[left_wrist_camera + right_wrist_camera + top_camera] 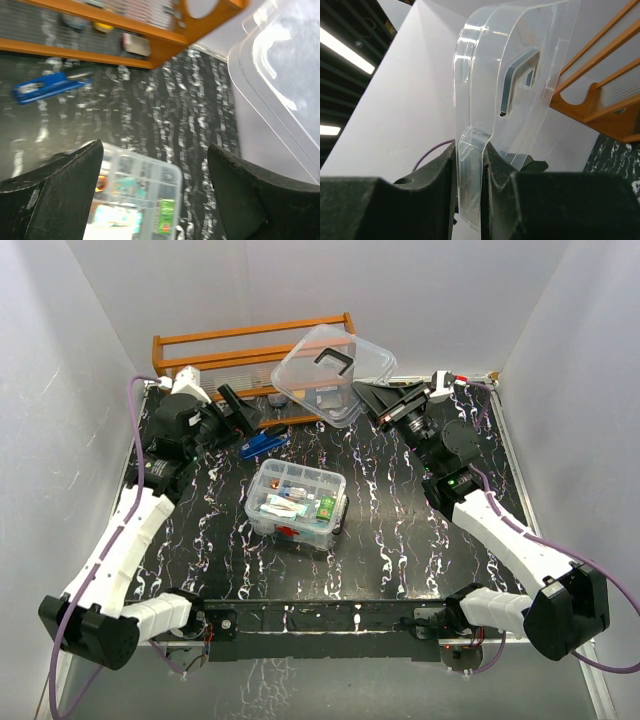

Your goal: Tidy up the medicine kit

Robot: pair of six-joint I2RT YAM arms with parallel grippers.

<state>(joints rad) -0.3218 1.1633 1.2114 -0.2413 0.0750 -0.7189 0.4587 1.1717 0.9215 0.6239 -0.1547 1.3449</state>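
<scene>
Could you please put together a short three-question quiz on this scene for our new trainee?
1. True or false: the clear lid is resting on the box.
2. What does the right hand hold? A) the box B) the clear lid C) nothing
3. Fill in: the left hand is empty and its jaws stand ____.

Key
1. False: the lid is held up off the table beside the orange rack, apart from the box.
2. B: the hand pinches the lid by its rim.
3. Open.
</scene>
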